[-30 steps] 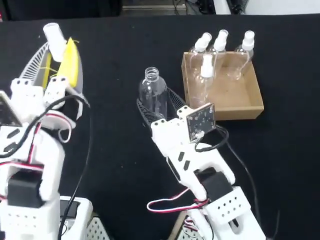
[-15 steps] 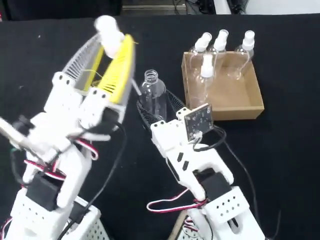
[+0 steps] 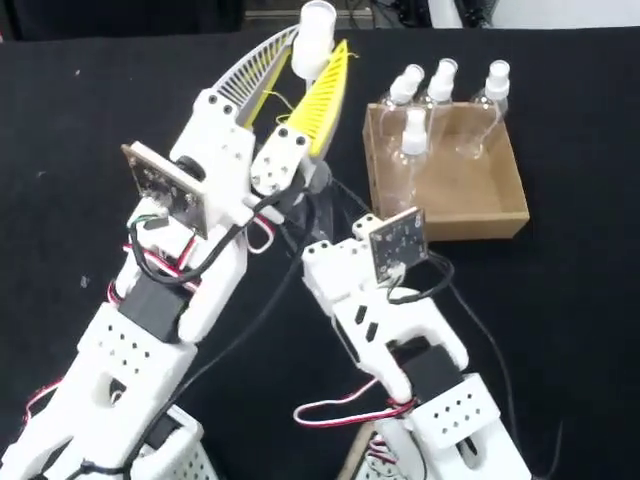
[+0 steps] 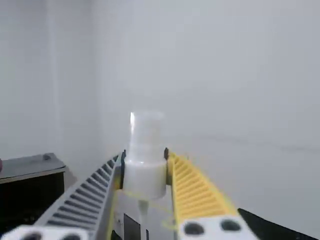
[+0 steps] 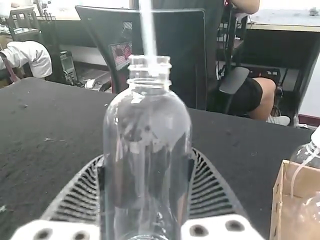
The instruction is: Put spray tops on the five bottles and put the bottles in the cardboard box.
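While the left gripper (image 3: 316, 48) is clamped on a white plastic spray top (image 3: 317, 27), with its ribbed grey finger on one side of the cap's collar and its yellow finger on the other, it hangs directly over the right gripper's fingertips. In the left wrist view the left gripper (image 4: 145, 167) pinches the spray top (image 4: 145, 155) at the very tips of its fingers, cap upright and nozzle end pointing away from the wrist.

The right gripper (image 5: 147, 172) is closed around a clear, round-shouldered plastic bottle (image 5: 147, 150), which stands upright between its two black ribbed fingers with its threaded neck open and well above them. A thin white dip tube (image 5: 146, 25) comes down from above that gripper to the bottle's mouth; how far it goes in is hard to tell.

An open brown cardboard box (image 3: 450, 225) sits on the black table (image 3: 560, 300), near the right gripper, ahead of its fingertips and off to its right side. Four clear bottles with white spray tops (image 3: 412, 150) stand in the box, three along the wall farthest from the gripper and one nearer it. In the right wrist view, a corner of the cardboard box (image 5: 295, 200) lies beside the right gripper's finger.
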Available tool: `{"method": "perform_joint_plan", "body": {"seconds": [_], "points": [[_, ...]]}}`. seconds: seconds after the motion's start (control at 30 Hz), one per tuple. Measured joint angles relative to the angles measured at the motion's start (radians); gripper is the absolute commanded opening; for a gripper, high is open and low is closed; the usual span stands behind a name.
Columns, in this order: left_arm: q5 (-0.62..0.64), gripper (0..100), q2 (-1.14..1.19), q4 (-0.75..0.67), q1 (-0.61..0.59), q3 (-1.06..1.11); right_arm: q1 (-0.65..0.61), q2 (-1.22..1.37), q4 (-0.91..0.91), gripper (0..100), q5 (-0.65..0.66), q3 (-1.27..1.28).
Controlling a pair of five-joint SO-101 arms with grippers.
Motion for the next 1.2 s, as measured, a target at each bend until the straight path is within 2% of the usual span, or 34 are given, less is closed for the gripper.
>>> {"method": "perform_joint_plan", "body": {"seconds": [0.63, 1.0, 1.2], "points": [[-0.006, 3, 0.006, 0.0, 0.0, -0.066, 0.0, 0.0, 0.0, 1.1, 0.0, 0.015], [-0.003, 3, 0.006, 0.0, -0.083, 0.06, 0.0, 0.0, 0.0, 1.1, 0.0, 0.015], [-0.003, 3, 0.006, 0.0, -0.087, 0.081, -0.002, 0.0, 0.0, 1.1, 0.002, 0.015]]}}
